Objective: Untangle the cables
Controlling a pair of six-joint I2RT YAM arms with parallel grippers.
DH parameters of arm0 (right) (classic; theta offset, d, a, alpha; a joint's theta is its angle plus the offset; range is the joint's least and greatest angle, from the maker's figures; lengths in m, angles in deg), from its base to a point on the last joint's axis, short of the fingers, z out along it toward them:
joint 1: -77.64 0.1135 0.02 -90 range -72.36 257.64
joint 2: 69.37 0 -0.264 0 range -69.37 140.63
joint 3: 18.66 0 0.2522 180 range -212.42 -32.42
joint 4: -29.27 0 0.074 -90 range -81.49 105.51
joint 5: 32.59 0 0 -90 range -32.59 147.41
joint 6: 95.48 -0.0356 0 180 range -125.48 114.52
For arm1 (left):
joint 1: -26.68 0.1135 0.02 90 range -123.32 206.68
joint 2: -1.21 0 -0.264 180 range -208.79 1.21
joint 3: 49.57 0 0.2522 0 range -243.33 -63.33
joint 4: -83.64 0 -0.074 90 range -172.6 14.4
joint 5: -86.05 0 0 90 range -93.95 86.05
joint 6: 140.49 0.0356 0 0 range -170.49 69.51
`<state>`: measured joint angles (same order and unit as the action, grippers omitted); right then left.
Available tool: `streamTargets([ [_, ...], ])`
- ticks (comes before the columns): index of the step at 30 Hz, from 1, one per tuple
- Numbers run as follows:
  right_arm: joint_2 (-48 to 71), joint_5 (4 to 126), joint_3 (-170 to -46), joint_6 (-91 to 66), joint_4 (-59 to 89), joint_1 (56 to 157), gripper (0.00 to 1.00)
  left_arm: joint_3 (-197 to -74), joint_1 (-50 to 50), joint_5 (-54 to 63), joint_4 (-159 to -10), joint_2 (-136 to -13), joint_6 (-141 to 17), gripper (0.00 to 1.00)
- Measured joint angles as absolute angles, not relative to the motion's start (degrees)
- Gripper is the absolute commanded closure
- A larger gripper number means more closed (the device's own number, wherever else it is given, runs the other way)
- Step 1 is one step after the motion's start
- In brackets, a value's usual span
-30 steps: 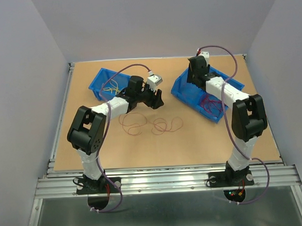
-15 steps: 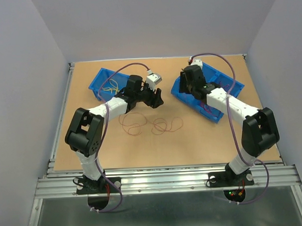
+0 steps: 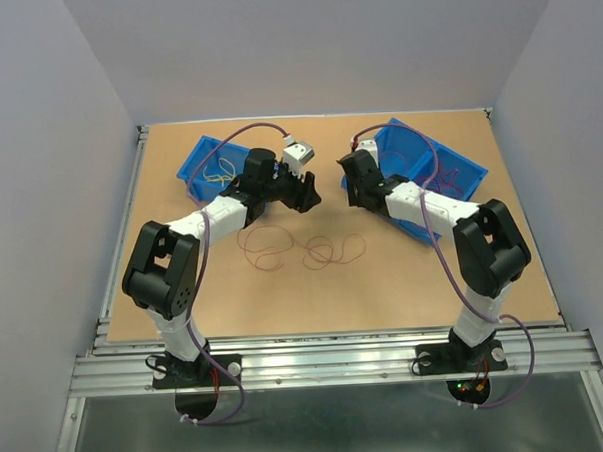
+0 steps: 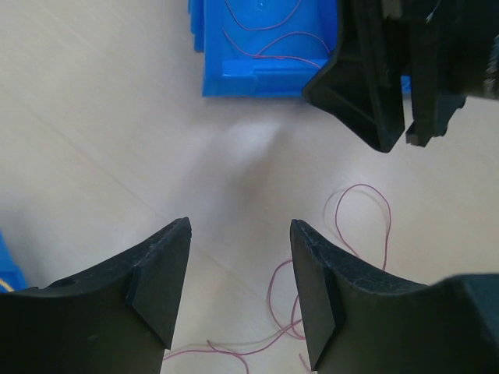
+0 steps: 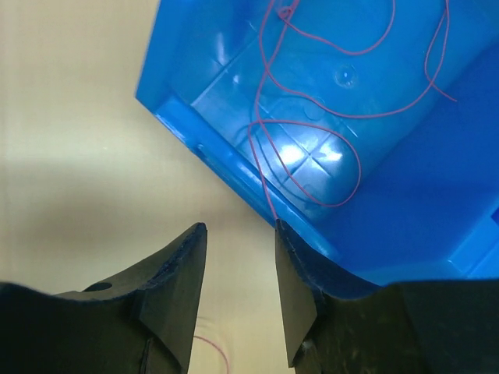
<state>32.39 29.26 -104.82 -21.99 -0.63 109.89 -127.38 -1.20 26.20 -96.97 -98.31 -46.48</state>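
- From above, the left claw [image 3: 305, 194] is hovering with its fingers spread and gripping nothing. The loose cables [image 3: 305, 250] (dark red, in curly loops) are lying on the surface [image 3: 384, 282] just nearer the arm bases. The right claw [image 3: 351, 174] is hanging at the near-left corner of the right bin [image 3: 464, 174]. Yellow cables [image 3: 219, 175] are sitting in the left bin [image 3: 191, 169].
- In the left wrist view, the left claw [image 4: 240, 288] is gaping over bare surface. The loose cables [image 4: 362, 206] are curling just beside its right finger, and one strand is crossing low between the fingers. The right claw [image 4: 401, 136] is showing top right.
- In the right wrist view, the right claw [image 5: 240, 288] is standing partly apart and pinching nothing. Red strands [image 5: 312, 128] are lying inside the bin just beyond its tips.
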Motion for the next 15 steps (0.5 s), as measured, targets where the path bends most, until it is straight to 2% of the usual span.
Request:
streamTargets([
  [7, 34.81, 25.72, -104.82, -21.71, -0.92, 109.87, 0.55, -127.12, -0.48, 26.24, -98.19, -97.11, -46.93, 0.35],
  [15, 35.54, 23.56, -104.84, -21.42, -0.85, 109.5, 0.73, -126.77, -0.48, 26.28, -98.23, -97.11, -46.93, 0.35],
])
